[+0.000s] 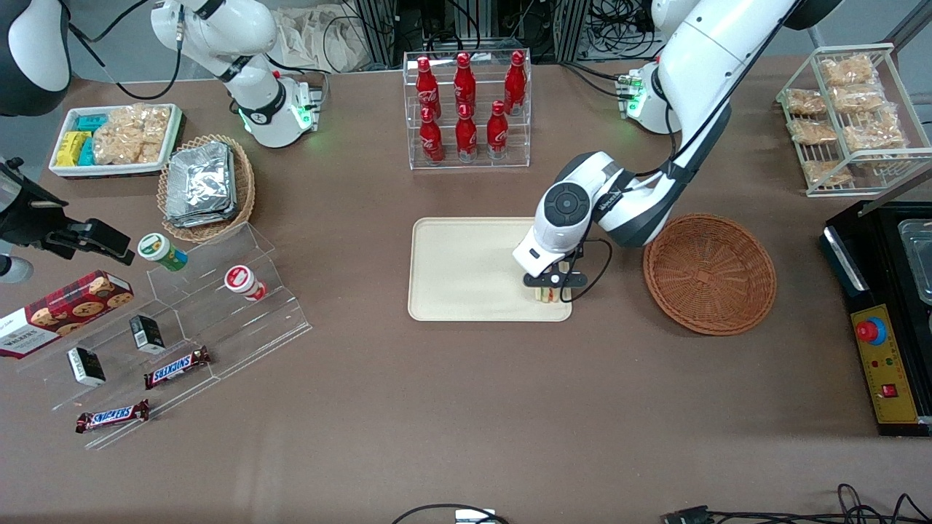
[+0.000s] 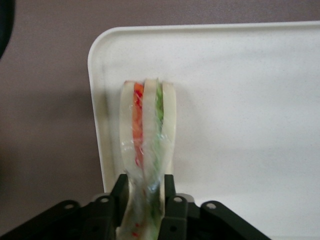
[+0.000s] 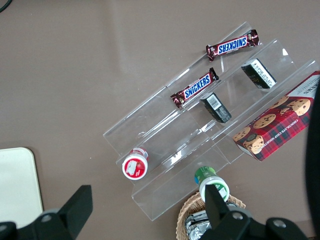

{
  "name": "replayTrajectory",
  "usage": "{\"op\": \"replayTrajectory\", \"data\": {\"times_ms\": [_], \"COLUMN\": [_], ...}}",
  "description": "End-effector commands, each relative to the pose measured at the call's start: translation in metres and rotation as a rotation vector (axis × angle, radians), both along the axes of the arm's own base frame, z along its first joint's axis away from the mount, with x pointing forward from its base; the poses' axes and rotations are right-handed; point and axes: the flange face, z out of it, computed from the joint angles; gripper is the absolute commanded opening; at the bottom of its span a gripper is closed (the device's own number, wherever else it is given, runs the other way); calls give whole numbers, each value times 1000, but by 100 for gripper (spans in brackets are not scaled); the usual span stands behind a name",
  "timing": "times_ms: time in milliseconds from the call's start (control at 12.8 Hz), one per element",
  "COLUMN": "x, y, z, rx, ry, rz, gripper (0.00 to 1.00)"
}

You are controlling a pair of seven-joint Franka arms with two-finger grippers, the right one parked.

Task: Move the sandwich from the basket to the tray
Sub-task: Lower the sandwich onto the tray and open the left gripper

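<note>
The tool [image 1: 551,288] is clamped on the sandwich [image 2: 147,130], holding it upright at the tray [image 1: 466,269] corner nearest the empty basket [image 1: 710,273]. I'd lower until the bread sits flat, then open gently, keeping clear of the rim so it doesn't tip out.

My gripper [image 2: 144,192] clamped wrapped sandwich [image 2: 148,130] by narrow end, red and green filling visible. Sandwich stood over tray [image 2: 240,100] near rounded corner; brown worktop [image 2: 45,100] alongside.
</note>
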Motion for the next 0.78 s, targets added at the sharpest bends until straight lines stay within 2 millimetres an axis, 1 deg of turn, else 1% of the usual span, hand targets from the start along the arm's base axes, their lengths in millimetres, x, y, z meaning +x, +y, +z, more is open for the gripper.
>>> {"op": "replayTrajectory", "data": {"times_ms": [0, 626, 704], "x": [5, 5, 5], "y": [0, 0, 0], "z": [0, 1, 5], "rx": [5, 11, 13], "ry": [-13, -11, -15], "rz": [16, 12, 12], "gripper": [100, 100, 100]}}
